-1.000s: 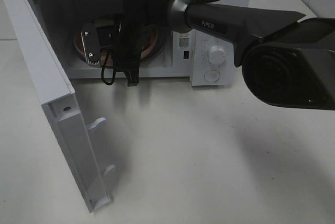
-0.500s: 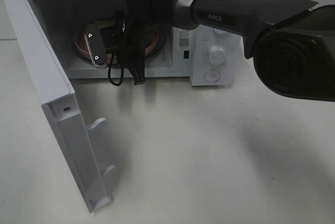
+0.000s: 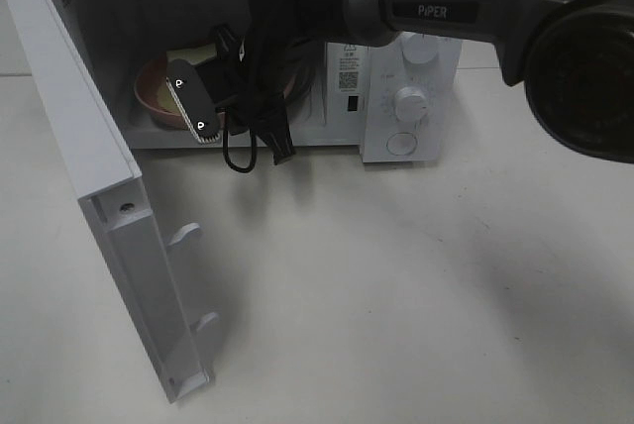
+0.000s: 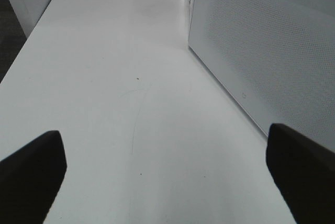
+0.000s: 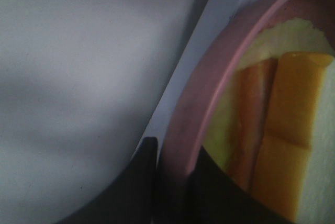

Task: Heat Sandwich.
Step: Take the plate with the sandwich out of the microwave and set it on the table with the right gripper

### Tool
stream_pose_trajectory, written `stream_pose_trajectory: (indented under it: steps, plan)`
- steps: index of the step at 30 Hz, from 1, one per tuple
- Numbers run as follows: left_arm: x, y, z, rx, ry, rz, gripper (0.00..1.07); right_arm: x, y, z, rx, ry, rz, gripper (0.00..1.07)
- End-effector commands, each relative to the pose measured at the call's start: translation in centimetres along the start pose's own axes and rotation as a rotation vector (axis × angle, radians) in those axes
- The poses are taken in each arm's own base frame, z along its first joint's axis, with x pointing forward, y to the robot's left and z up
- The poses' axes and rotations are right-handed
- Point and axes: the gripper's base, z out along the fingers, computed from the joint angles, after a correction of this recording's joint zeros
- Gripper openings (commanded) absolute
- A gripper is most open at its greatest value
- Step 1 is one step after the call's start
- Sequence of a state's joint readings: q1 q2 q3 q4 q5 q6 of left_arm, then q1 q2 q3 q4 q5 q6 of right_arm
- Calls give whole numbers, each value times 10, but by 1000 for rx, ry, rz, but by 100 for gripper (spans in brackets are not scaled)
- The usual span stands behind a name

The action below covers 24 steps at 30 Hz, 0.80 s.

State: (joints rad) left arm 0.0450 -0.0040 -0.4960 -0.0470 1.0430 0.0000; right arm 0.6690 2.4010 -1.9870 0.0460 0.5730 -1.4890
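Observation:
The sandwich [image 3: 188, 53] lies on a round pink plate [image 3: 149, 93] inside the open microwave [image 3: 342, 72]. My right gripper [image 3: 194, 103] reaches into the cavity and is shut on the plate's front rim. Up close, its dark fingers [image 5: 141, 182] stand on either side of the pink rim [image 5: 209, 93], with the bread and orange-brown filling of the sandwich [image 5: 282, 145] just beyond. My left gripper [image 4: 167, 166] is open over bare table beside the microwave's perforated side wall [image 4: 261, 51]; it is out of the high view.
The microwave door [image 3: 89, 166] swings out wide toward the front left, its handle lugs [image 3: 183, 236] sticking out. Two control dials [image 3: 411, 104] sit on the right panel. White table [image 3: 396, 295] spreads in front. A black cable loop [image 3: 238, 161] hangs from the right wrist.
My right gripper has closed onto the plate rim. Its arm has shifted right and slightly toward the door opening, and the plate now looks tipped, with the bread showing behind the fingers.

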Motion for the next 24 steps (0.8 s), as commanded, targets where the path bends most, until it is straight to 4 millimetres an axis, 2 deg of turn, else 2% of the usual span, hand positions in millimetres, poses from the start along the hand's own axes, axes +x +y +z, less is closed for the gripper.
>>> stream_pose_trajectory:
  steps: [1,9,24]
  plan:
    - [1,0,-2,-1,-29,1,98,-1,5,-7,1,-1,-67,0]
    - [1,0,-2,-1,-29,1,98,0,11,-26,79,0,-145,0]
    - [1,0,-2,-1,-29,1,98,9,28,-60,135,14,-173,0]
